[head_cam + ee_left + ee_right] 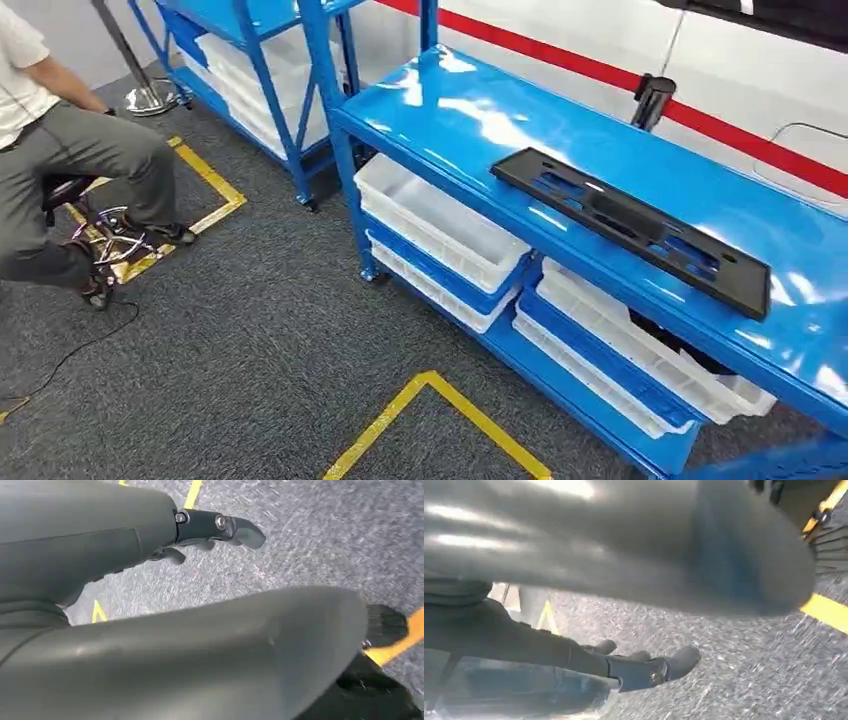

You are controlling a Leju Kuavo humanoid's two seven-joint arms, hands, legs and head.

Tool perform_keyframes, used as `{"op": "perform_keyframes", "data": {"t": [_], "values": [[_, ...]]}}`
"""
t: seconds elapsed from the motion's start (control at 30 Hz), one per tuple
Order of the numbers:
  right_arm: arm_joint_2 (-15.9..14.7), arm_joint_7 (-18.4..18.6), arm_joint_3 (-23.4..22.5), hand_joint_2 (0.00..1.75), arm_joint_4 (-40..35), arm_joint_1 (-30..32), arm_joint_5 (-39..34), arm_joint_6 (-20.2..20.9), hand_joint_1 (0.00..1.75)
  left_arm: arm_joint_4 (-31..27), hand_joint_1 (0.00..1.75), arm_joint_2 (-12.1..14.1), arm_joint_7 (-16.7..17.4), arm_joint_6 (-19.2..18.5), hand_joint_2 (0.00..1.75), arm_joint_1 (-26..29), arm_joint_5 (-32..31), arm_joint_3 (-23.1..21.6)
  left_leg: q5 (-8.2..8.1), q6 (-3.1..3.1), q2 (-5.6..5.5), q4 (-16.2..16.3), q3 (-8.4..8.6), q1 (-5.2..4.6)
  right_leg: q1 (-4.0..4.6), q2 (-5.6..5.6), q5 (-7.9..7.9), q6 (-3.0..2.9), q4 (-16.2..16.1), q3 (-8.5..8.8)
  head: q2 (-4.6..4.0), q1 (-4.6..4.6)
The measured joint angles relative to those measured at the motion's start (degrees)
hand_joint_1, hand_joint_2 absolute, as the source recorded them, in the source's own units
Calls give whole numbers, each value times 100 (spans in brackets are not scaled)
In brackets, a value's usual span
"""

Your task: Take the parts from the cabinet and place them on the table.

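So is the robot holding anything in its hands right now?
No, nothing. The left hand and right hand both hang over the carpet with bare fingers. The black part lies untouched on the blue table.

We are looking past the right hand (624, 667), which comes in from the side edge, its dark fingers (681, 661) stretched out together and slightly curled, nothing between them. Next to them we see the thick grey thumb (744, 555), a big blurred shape with a bluish sheen. Beyond the fingers lies grey speckled carpet (734, 680), streaked with blur. We catch a strip of yellow tape (826, 611) on that carpet near the thumb's tip, and another yellow mark (546, 616) close to the wrist. Under the hand there is a pale bluish, glossy surface (524, 690); we cannot tell what it is.
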Motion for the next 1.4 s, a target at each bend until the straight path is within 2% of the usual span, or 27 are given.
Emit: {"op": "perform_keyframes", "data": {"t": [0.03,0.07,0.1,0.2,0.23,0.3,0.33,0.37,0.4,0.5,0.53,0.6,0.67,0.73,0.77,0.83,0.87,0.9,1.03,1.07,1.13,1.2,1.23,1.27,1.33,1.37,1.4], "values": [[0,2,-4,0,0,4,0,0,0,0,0,-7,0,0,0,-7,0,0,-32,-57,-60,37,-4,49,-98,82,38,-69,-27,46,0,-2],[13,2,-4,0,0,15,0,0,0,0,0,-2,0,0,0,-8,0,0,-179,-114,-435,185,-45,68,-103,142,51,-91,-27,64,0,-31],[11,2,-7,0,0,11,0,0,0,0,0,-2,0,0,0,1,0,2,-434,-116,-663,485,-168,75,-98,189,83,-156,-19,53,0,-26],[17,0,-13,0,0,6,4,-2,0,2,0,0,0,0,0,36,-2,2,-1035,-103,-808,1696,-707,74,-14,429,113,-206,-12,2,0,-24],[17,0,-22,0,0,13,9,-2,0,2,0,0,0,0,0,38,-2,0,-990,-79,-808,1791,-757,74,12,522,122,-220,-10,0,0,-26],[20,0,-39,0,0,24,15,-2,0,2,0,0,0,2,0,35,-6,0,-531,2,-840,1194,-486,72,48,689,125,-219,-1,14,0,-24],[20,0,-42,0,0,26,18,-2,0,2,0,0,-2,2,0,35,-11,2,-236,70,-941,646,-227,59,67,772,128,-217,-1,26,0,-31],[39,0,-44,0,2,26,20,-2,0,2,0,9,-2,2,0,35,-11,2,-78,167,-1212,199,-29,44,37,835,142,-220,-4,25,0,-20],[81,0,-44,0,4,20,31,0,0,2,0,59,-2,7,0,35,-11,2,-119,198,-1293,167,-9,31,86,873,167,-184,0,5,0,18],[70,-2,-48,0,0,20,50,-2,0,2,0,37,-2,11,0,15,-18,2,-74,273,-1149,95,-6,-38,14,1045,224,-92,-49,-45,0,-24],[68,-2,-50,0,0,26,52,-2,0,2,0,35,-4,13,0,3,-20,2,-20,312,-1080,-8,29,-30,66,1109,258,-39,-92,-70,0,-20],[44,-2,-55,0,0,16,68,-2,0,2,0,15,-9,13,0,6,-26,2,106,345,-932,-204,90,26,78,549,40,-82,270,-270,0,4],[33,-4,-57,0,0,-5,81,-2,0,4,0,7,-11,13,0,14,-28,2,123,340,-741,-203,58,21,20,404,-379,-81,1172,-734,0,17],[26,-11,-63,0,0,-2,96,-2,0,4,0,0,-11,13,0,19,-26,2,132,312,-559,-199,27,28,-56,365,-543,27,1758,-1004,0,28],[7,-11,-66,0,0,0,103,-2,0,4,0,-9,-11,13,0,18,-28,2,128,285,-474,-197,22,44,-100,339,-466,115,1617,-909,0,20],[-20,-11,-72,0,0,8,114,-2,0,4,0,-33,-11,13,0,18,-26,4,109,192,-329,-172,28,97,-180,196,-123,312,639,-325,0,26],[-20,-11,-72,0,0,-3,118,-2,0,4,0,-33,-11,13,0,16,-26,4,80,128,-260,-122,29,109,-223,-42,7,383,82,13,0,26],[19,-11,-72,0,0,-40,120,2,0,-9,0,-4,-11,13,0,18,-26,4,28,58,-201,-71,16,60,-184,-292,2,332,-6,81,0,52],[-15,2,-85,0,-9,-33,171,4,0,0,0,-22,-9,17,0,-35,-26,13,-28,-95,40,-56,112,114,-145,38,34,79,17,-24,0,15],[-15,11,-87,0,-9,-30,173,4,0,0,0,-22,-7,24,0,-43,-28,13,-111,-162,-163,12,106,178,-214,124,66,23,-1,34,0,-2],[-11,33,-87,0,-9,-46,190,4,0,0,0,-17,2,48,0,-32,-28,30,-617,-155,-667,641,-154,173,-175,235,108,-56,2,2,0,-37],[-7,35,-87,0,-9,-47,192,4,0,2,0,-17,24,52,0,-19,-37,52,-1036,-133,-786,1519,-558,171,-114,386,129,-92,6,-40,0,-42],[-7,37,-87,0,-9,-43,192,4,0,2,0,-17,24,57,0,-10,-37,59,-1085,-111,-794,1780,-691,170,-87,476,143,-112,8,-56,0,-46],[-7,37,-90,0,-9,-39,192,4,0,2,0,-17,26,57,0,-8,-39,61,-1001,-83,-804,1758,-690,169,-69,555,156,-126,9,-60,0,-39],[-7,50,-96,0,-9,-26,192,4,0,2,0,-17,26,59,0,-8,-44,66,-480,18,-856,997,-335,152,-33,740,174,-118,11,-54,0,-42],[-7,50,-96,0,-9,-31,190,4,0,2,0,-17,26,59,0,-9,-46,70,-201,103,-1022,423,-50,135,-16,829,192,-112,8,-49,0,-44],[15,50,-96,0,-9,-32,190,4,0,0,0,8,26,59,0,-10,-50,83,-195,184,-1324,135,86,136,-54,878,210,-90,4,-64,0,-29]]}}
